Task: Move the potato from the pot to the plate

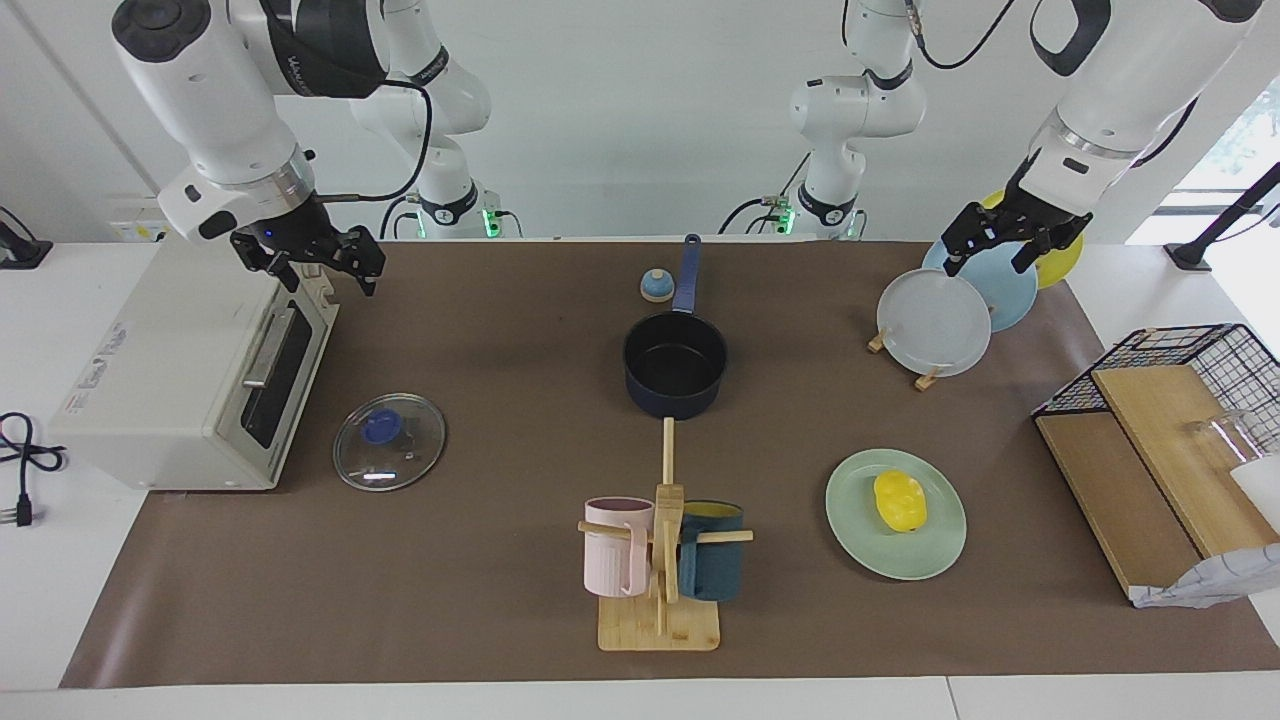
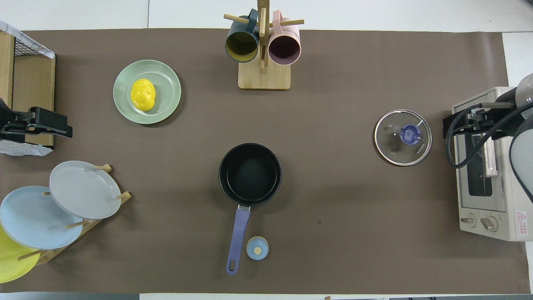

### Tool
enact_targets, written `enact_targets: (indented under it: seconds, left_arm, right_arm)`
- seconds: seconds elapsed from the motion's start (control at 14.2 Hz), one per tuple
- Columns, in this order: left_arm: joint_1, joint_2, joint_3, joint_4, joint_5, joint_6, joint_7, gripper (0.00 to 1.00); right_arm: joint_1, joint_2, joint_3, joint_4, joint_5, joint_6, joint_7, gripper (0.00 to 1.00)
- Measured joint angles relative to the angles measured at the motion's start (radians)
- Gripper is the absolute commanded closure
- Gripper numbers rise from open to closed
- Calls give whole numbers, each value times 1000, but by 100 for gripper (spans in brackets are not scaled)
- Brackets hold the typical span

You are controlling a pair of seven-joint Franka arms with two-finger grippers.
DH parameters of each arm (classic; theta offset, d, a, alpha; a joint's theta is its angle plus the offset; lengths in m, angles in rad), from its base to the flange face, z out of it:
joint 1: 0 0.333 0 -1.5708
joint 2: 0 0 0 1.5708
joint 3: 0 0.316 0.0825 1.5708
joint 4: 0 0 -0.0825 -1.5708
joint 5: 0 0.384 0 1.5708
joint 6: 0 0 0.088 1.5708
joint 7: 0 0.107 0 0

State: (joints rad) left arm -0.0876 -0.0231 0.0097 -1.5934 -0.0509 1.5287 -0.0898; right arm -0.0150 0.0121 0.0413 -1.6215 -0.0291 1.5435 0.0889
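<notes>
Left gripper (image 1: 988, 248), right gripper (image 1: 310, 262) raised, fingers spread, empty.

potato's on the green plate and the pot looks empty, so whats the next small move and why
Probably none on the objects: the potato already lies on the plate and the pot is empty. The left end effector hangs open over the plate rack, the right end effector open over the toaster oven's edge. I would just raise both arms to rest.

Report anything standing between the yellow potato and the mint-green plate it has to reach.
Nothing does: the lumpy yellow toy potato already lies on the round mint-green plate, and the dark navy saucepan is empty.
</notes>
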Motion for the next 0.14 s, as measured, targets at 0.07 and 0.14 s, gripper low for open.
enact_targets:
  seconds: [0.07, 0.14]
  left_arm:
    - [0, 0, 0, 0, 0, 0, 0, 0]
    - [0, 0, 0, 0, 0, 0, 0, 0]
  right_arm:
    - [0, -3, 0, 0, 0, 0, 0, 0]
    - [0, -5, 0, 0, 0, 0, 0, 0]
